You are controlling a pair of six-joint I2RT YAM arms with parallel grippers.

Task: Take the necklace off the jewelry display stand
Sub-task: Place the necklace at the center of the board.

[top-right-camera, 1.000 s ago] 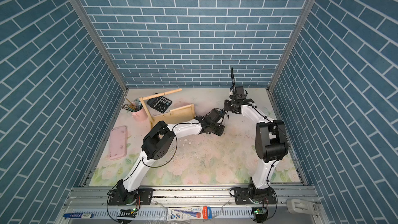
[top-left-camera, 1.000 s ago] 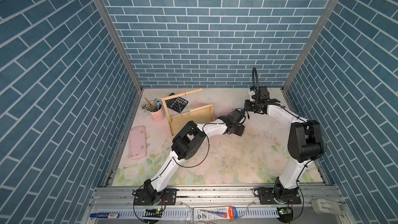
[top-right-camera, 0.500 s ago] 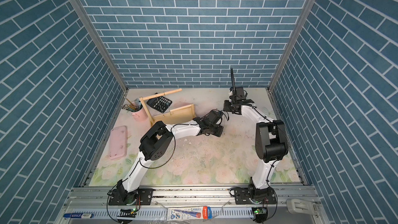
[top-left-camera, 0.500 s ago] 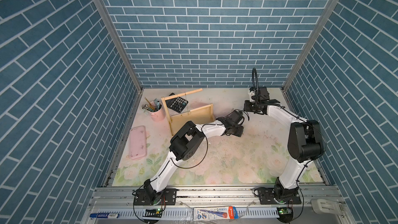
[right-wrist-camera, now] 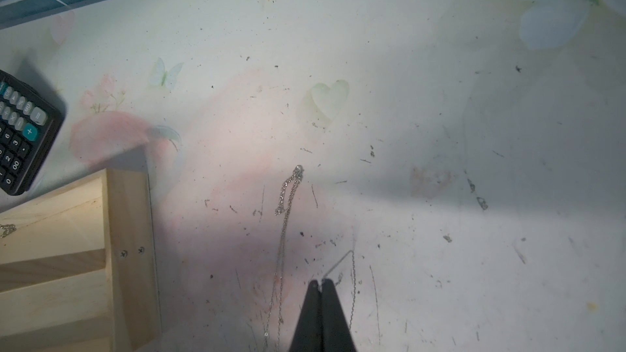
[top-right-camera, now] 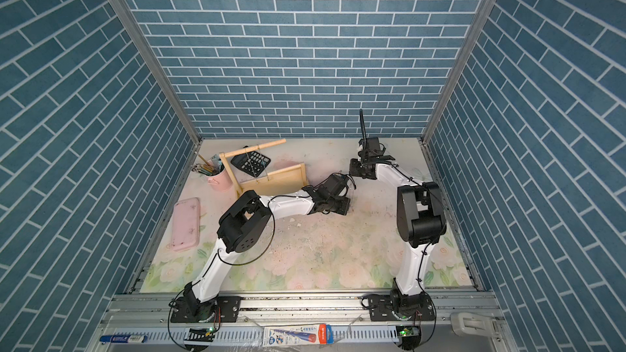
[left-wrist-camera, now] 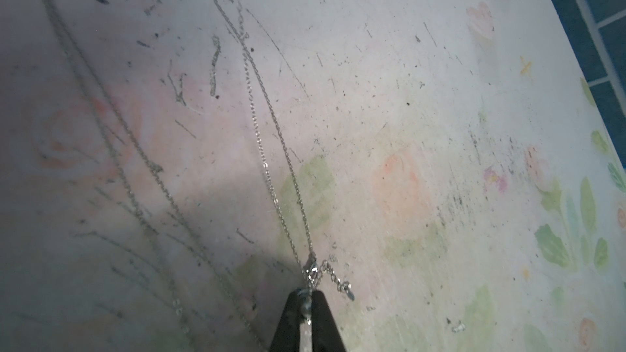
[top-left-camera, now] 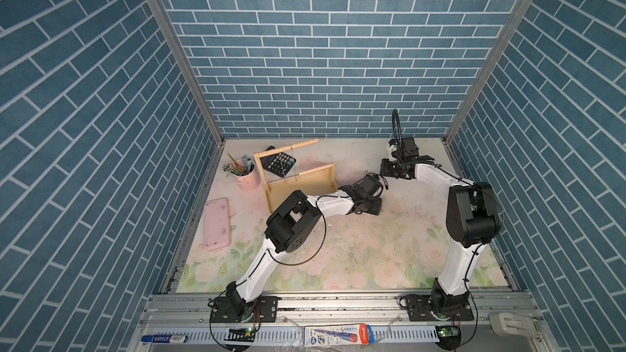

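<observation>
Nearest, just off the end of the jewelry display stand (top-left-camera: 315, 171) away from the pencil cup (top-left-camera: 249, 179): left gripper (left-wrist-camera: 306, 299), closed down to a sliver on the clasp of the necklace (left-wrist-camera: 265, 164). Gripped there probably for the sake of the one solid lump on a thread-thin chain. Held low over the floral mat (left-wrist-camera: 406, 130), both strands trailing away across it, clear of the stand altogether.

A little further out from that same end: right gripper (right-wrist-camera: 320, 284), fully closed, apparently nipping a single fine strand at its tips. Likely a second hold, to keep the loop spread rather than bunched and tangled; hard to confirm on so thin a line. Just beside the stand's end wall, a length of chain (right-wrist-camera: 288, 191) with a clasp-like tip on the mat; same necklace or another, not to be told.

On the stand itself: a second chain (top-left-camera: 293, 160) draped over its upper dowel (top-left-camera: 288, 147), hanging straight down. If counted in the task, then only part done.

Beside the stand's tall upright, the pencil cup; behind the stand, a calculator (top-left-camera: 276, 164).
</observation>
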